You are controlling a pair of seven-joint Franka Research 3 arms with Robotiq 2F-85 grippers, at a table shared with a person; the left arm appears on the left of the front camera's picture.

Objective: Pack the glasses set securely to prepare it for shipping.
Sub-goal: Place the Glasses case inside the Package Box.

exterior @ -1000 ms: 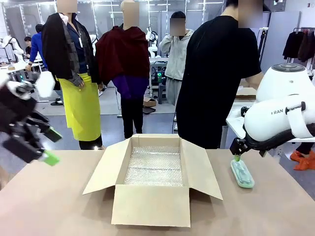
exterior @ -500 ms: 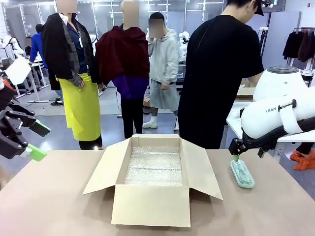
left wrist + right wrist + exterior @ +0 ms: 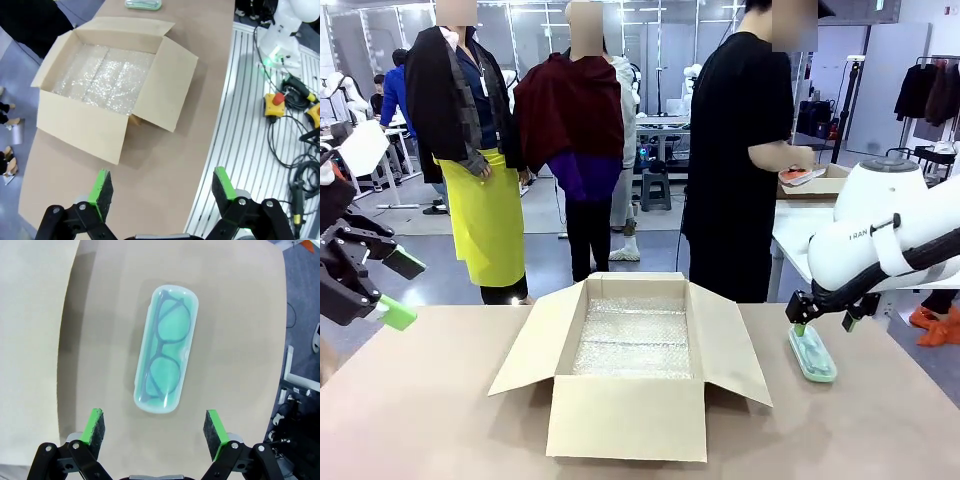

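Your right end effector (image 3: 155, 429) hovers over the mint-green case (image 3: 165, 350) with its jaws spread wide. Its two green pads stand just short of the case's near end, one on either side and clear of it, so nothing is gripped. The case lies flat on the table (image 3: 440, 400) with its lid shut, and dark-framed glasses show through the translucent cover.

From the front, the case sits at 3 o'clock from the cardboard carton (image 3: 625, 420), near it but not touching. The carton stands mid-table with its flaps folded out and bubble wrap (image 3: 632, 335) lining its floor.

Your left end effector (image 3: 400, 290) is at the carton's 9 o'clock, well apart and raised above the table's left edge. Its jaws are also wide and it holds nothing. From its wrist camera the carton lies at 11 o'clock.

At the carton's 1 o'clock, on the far side, a person in black faces a side table. One hand (image 3: 798, 158) rests on a small pinkish flat thing (image 3: 800, 177). You cannot tell from here whether that is the pale pink case.
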